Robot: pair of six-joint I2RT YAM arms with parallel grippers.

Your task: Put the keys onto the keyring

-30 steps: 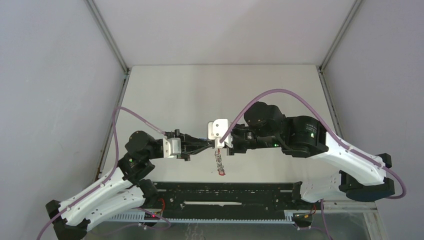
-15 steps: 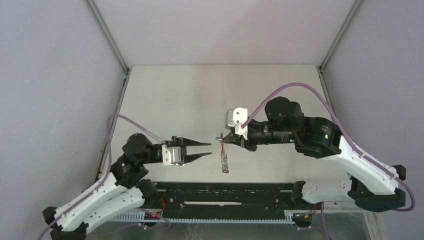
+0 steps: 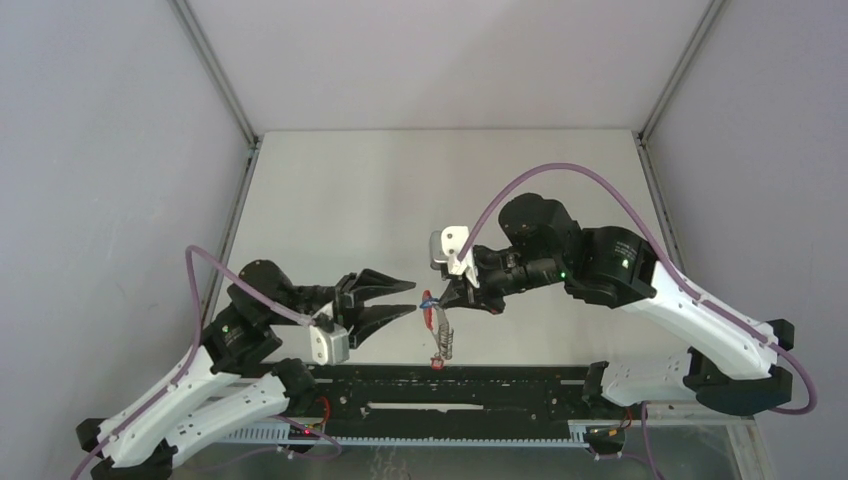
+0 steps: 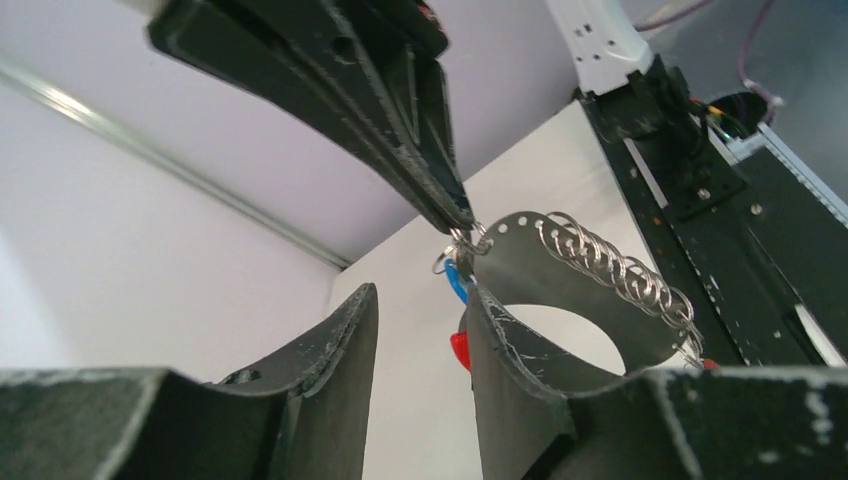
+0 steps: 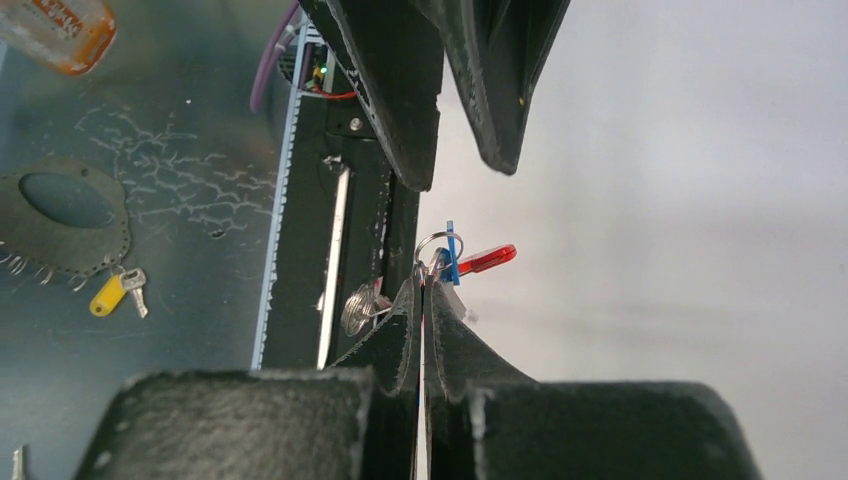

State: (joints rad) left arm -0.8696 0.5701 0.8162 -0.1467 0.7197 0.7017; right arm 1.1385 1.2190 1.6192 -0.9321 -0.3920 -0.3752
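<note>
My right gripper (image 3: 441,298) is shut on the top of the keyring (image 3: 441,336), which hangs down toward the front rail. In the left wrist view its curved band (image 4: 530,252) looks dark and carries a row of silver rings (image 4: 620,276). The keys' blue tag (image 4: 455,284) and red tag (image 4: 460,350) hang at the pinch point. In the right wrist view, the shut gripper (image 5: 422,286) holds a silver ring (image 5: 432,246) with the blue tag (image 5: 452,255) and red tag (image 5: 486,260). My left gripper (image 3: 412,298) is open and empty just left of them; it also shows in the left wrist view (image 4: 420,296).
The black rail (image 3: 460,378) runs along the table's near edge, right under the hanging keyring. Below the table edge lie a dark disc with rings (image 5: 70,210), a yellow-tagged key (image 5: 112,293) and an orange item (image 5: 60,30).
My right gripper moved nearer with the keyring, which now hangs closer to the rail. My left gripper let go, drew back, opened and now tilts upward beside the keys.
</note>
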